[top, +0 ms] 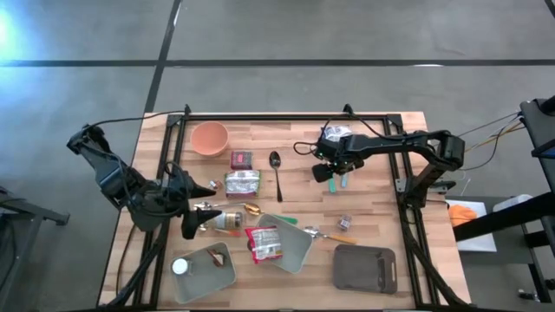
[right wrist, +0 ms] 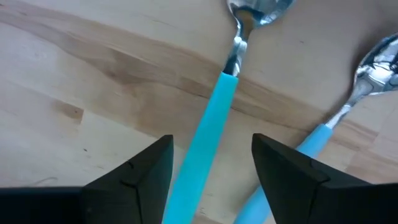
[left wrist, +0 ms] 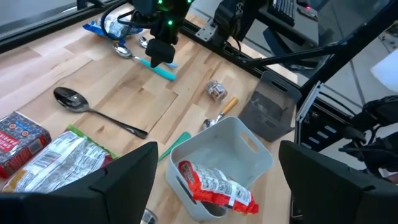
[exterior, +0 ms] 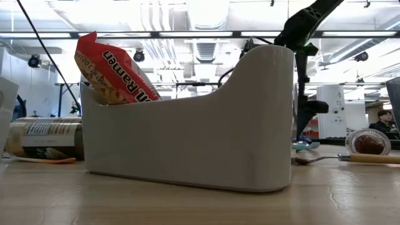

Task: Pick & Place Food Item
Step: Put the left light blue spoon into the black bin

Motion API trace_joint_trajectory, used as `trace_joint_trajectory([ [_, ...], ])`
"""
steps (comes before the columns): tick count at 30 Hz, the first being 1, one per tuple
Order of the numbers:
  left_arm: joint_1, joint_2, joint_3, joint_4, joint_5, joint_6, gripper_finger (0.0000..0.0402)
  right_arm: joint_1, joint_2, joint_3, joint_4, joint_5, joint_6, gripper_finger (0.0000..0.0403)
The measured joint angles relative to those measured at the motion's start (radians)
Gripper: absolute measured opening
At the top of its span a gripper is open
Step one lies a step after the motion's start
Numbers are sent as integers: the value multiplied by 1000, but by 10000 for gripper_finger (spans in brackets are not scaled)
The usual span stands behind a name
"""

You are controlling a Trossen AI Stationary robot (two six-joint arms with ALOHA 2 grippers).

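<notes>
My left gripper (top: 192,211) hangs above the table's left side with its fingers spread wide and nothing between them. Just right of it lies a jar (top: 223,220) on its side, partly hidden from low down behind the white bin (top: 299,249). That bin holds the red ramen packet (top: 264,243); in the low view the bin's wall cuts off all but the packet's top corner. Farther right, my right gripper (top: 332,174) points straight down over two teal-handled spoons (right wrist: 214,118). Its fingers (right wrist: 140,174) straddle one handle, part-way apart, with table showing either side, so I cannot tell whether they touch it. The second spoon (right wrist: 339,109) runs out of my wrist view at both ends.
</notes>
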Motion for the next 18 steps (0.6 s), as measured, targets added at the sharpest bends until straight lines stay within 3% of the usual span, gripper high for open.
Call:
trace_joint_trajectory([
  [14,0,0,0,7,22,-10,340,18,131,68,-40,18,-6,211],
  [18,0,3,0,8,29,-11,340,17,161,119,-73,47,-43,183],
])
